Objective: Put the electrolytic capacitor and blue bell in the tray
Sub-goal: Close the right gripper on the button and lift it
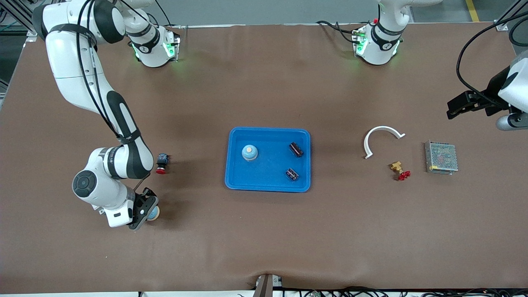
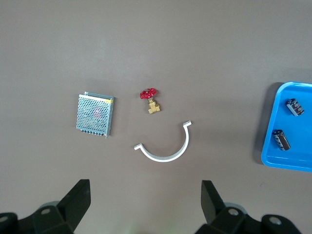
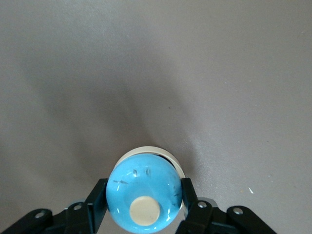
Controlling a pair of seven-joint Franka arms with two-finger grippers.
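Observation:
The blue tray [image 1: 235,181] lies mid-table. In it are a blue bell [image 1: 249,152] and two dark electrolytic capacitors [image 1: 295,149] [image 1: 292,174]. My right gripper [image 1: 145,209] is low over the table toward the right arm's end, shut on a second blue bell [image 1: 154,213]. In the right wrist view that bell [image 3: 144,187] sits between the fingers [image 3: 99,194], touched on both sides. My left gripper [image 1: 464,105] hangs open and empty above the left arm's end. Its wrist view shows the open gripper [image 2: 145,195], the tray's end [image 2: 292,163] and both capacitors [image 2: 295,107] [image 2: 281,139].
A black and red push button [image 1: 161,163] stands beside the right arm's forearm. Toward the left arm's end lie a white curved clip [image 1: 381,138], a brass valve with a red handle [image 1: 399,170] and a metal mesh power supply [image 1: 441,157].

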